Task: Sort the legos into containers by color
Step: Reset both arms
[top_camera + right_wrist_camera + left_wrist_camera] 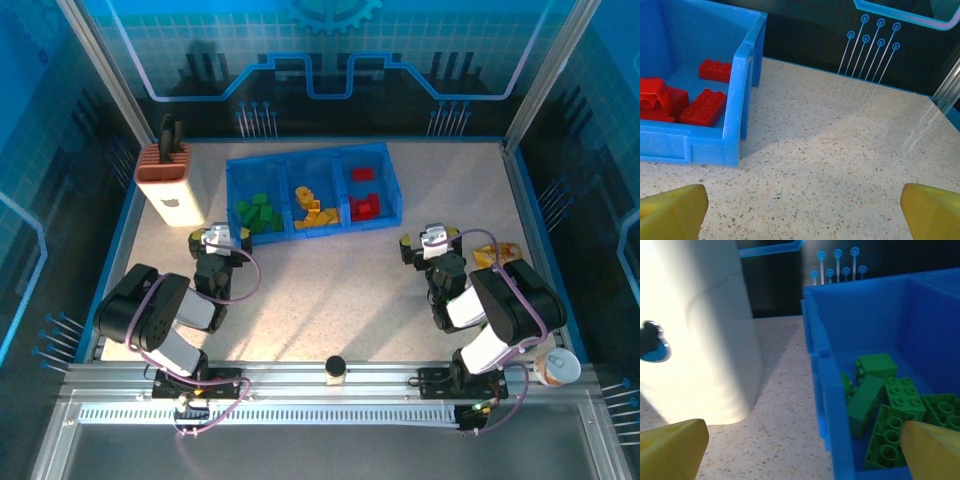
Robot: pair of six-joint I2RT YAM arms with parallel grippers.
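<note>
Blue 3-bin tray (232, 192) noted w/ green legos (258, 214) in L bin, yellow-orange legos (316, 211) mid, red legos (365, 204) R. L gripper (220, 239) & R gripper (432, 239) seen spread wide, empty.

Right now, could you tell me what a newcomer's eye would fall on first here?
The blue tray, toward the back, stands out, its three bins holding green bricks on the left, yellow-orange bricks in the middle and red bricks on the right. Next come the left gripper and right gripper, both open, near the tray's front corners, and the brown-and-white block left of it.
</note>
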